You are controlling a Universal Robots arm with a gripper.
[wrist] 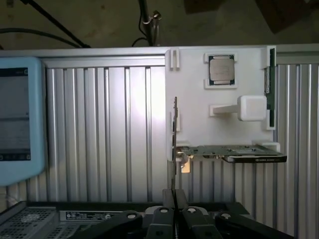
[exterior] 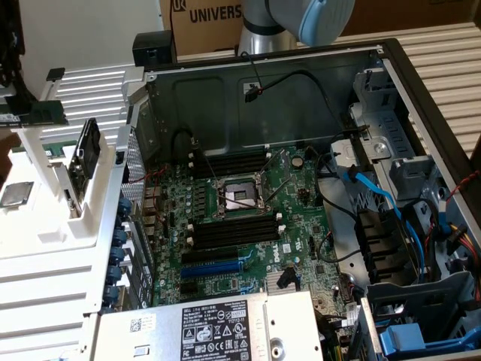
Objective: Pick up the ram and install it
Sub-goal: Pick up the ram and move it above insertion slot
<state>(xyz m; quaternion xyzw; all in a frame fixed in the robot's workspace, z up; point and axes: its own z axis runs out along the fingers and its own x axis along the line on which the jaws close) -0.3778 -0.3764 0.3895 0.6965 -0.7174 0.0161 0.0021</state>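
The open computer case (exterior: 203, 105) takes up the middle of the exterior view. Its steel walls stand as raised edges around the green motherboard (exterior: 285, 218). The space above the board is open, while black and blue cables (exterior: 376, 192) crowd its three-o'clock side. Long, empty black memory slots (exterior: 229, 230) flank the square silver processor socket (exterior: 237, 198).

At nine o'clock of the case a white plastic holder (exterior: 45, 248), blocky and matte, sits on the ribbed aluminium tabletop (exterior: 443, 45). One ram (exterior: 41, 114), a thin dark-green stick, lies along the holder's far edge at about ten o'clock of the case, well apart from the slots. The grey arm (exterior: 301, 19), with its pale-blue cap, hangs at twelve o'clock.

The wrist view adds the black jaws, closed on a second ram stick, facing the holder (wrist: 199, 84). The labelled power supply (wrist: 84, 215) is close beside them. Here the first ram (wrist: 271, 84) runs along one edge of the holder, near the square processor chip (wrist: 222, 69). An expansion card (wrist: 229, 152) stands on edge nearer the jaws.
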